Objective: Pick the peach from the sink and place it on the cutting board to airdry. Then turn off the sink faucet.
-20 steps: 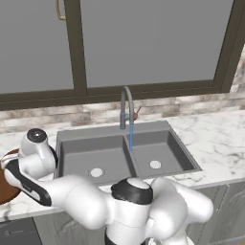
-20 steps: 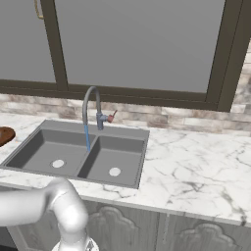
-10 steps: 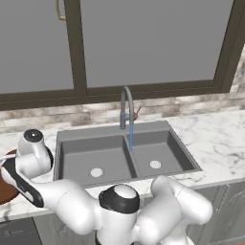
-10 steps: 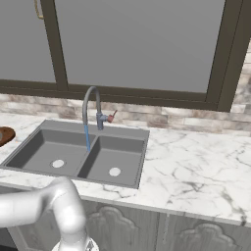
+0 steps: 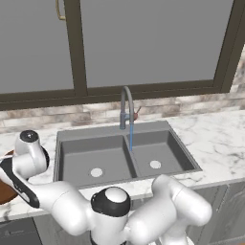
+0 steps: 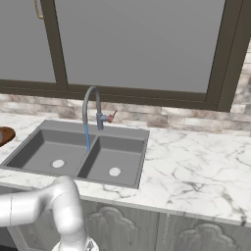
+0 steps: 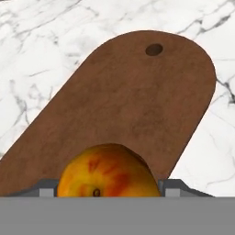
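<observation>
In the hand view the peach (image 7: 108,173), orange-red with yellow patches, sits between my grey fingers (image 7: 173,188). My gripper (image 7: 108,190) is shut on it. Just beyond and under the fruit lies the dark reddish-brown cutting board (image 7: 128,105) with a round hole near its far end. In the left base view my arm bends far left of the sink (image 5: 119,129), over a brown sliver of the cutting board (image 5: 5,191). The sink faucet (image 5: 126,103) stands behind the divider, and a thin blue stream (image 5: 131,136) falls from its spout.
White marble counter (image 7: 41,41) surrounds the board on all sides. From the right base view the sink (image 6: 93,130) has two grey basins, the faucet (image 6: 90,105) with its reddish lever (image 6: 111,116), and wide marble (image 6: 196,162) to the right. Dark-framed windows stand behind.
My arm has eased slightly further left over the board, still holding the peach. The water keeps running.
</observation>
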### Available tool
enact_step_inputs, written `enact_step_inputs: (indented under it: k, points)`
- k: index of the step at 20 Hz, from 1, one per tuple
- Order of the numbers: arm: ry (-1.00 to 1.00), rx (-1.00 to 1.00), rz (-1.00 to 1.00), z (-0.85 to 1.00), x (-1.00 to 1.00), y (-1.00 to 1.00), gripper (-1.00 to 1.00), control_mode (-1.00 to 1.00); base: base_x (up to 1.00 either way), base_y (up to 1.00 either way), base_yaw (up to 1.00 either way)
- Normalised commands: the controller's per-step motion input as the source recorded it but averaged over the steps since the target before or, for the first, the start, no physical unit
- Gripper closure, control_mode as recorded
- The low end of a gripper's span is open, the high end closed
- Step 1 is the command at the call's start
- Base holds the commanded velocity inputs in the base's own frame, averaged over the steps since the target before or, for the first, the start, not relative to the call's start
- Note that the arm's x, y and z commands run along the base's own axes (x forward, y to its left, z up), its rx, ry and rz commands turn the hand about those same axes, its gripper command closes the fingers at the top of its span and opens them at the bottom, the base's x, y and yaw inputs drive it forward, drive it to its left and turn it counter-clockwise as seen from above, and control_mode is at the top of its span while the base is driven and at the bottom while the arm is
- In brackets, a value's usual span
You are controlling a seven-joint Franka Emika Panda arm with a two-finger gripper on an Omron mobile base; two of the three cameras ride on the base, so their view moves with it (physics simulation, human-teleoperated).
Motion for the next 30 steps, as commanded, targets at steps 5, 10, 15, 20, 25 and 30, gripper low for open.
enact_step_inputs:
  k: [5, 10, 15, 20, 25, 30]
  points:
    - [0.04, 0.00, -0.03, -0.19, 0.12, 0.16, 1.00, -1.00, 0.00, 0.00, 0.00]
    - [0.04, 0.00, -0.03, -0.15, 0.12, 0.18, -1.00, -1.00, 0.00, 0.00, 0.00]
    - [0.02, 0.00, -0.03, -0.09, 0.09, 0.16, -1.00, -1.00, 0.00, 0.00, 0.00]
    - [0.00, 0.00, -0.03, -0.03, 0.02, 0.11, -1.00, -1.00, 0.00, 0.00, 0.00]
    - [0.00, 0.00, -0.02, 0.01, -0.02, 0.01, -1.00, -1.00, 0.00, 0.00, 0.00]
    - [-0.01, 0.00, 0.00, 0.20, -0.24, -0.22, -1.00, -1.00, 0.00, 0.00, 0.00]
